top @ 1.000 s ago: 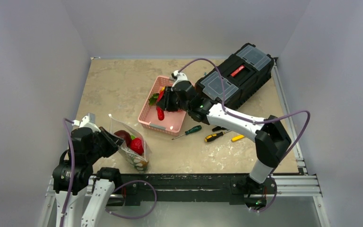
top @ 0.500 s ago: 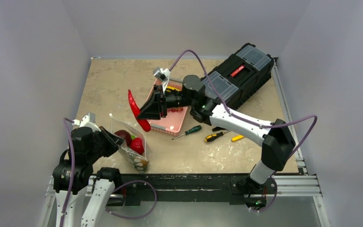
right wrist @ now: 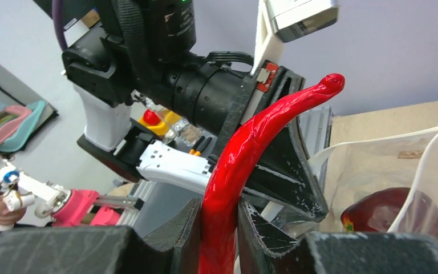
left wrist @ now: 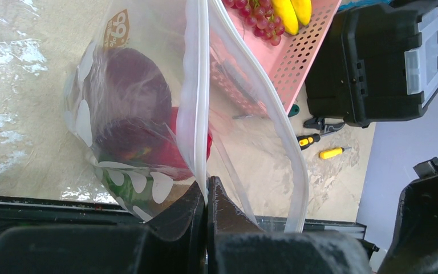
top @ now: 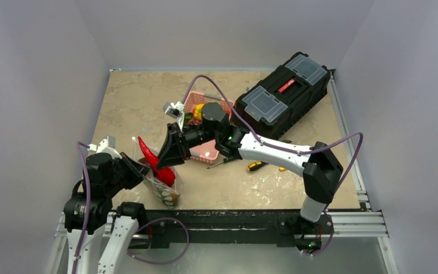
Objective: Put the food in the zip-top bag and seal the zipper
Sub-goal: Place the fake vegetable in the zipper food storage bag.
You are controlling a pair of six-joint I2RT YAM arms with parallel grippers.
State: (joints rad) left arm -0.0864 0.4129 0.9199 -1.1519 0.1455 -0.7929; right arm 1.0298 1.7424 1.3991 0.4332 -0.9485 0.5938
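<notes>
Left gripper [left wrist: 206, 197] is sitting at the near-left part of the table [top: 131, 103], jaws fully closed and pinching the rim of the bag [left wrist: 148, 85] at the zipper strip [left wrist: 201, 85]. It is holding the mouth up and open; the far lip is bowing away from the pinched one.

The bag is already carrying a dark-red round piece [left wrist: 131, 85] and a red piece [left wrist: 171, 148], both lying against the green spotted bottom.

Right gripper [right wrist: 219, 228] is reaching across from the right, jaws partly closed and clamping a red chili [right wrist: 245, 165] near its lower end. The chili is standing up out of the fingers, curved tip uppermost. In the top view it is hanging just above the bag's mouth, not yet inside.

The pink basket [left wrist: 302, 51] is sitting beyond the bag with grapes [left wrist: 256, 14] and bananas [left wrist: 293, 8] in it. A black toolbox [top: 282, 94] is lying to the right of it, and screwdrivers [top: 256, 166] are lying on the table near the basket.
</notes>
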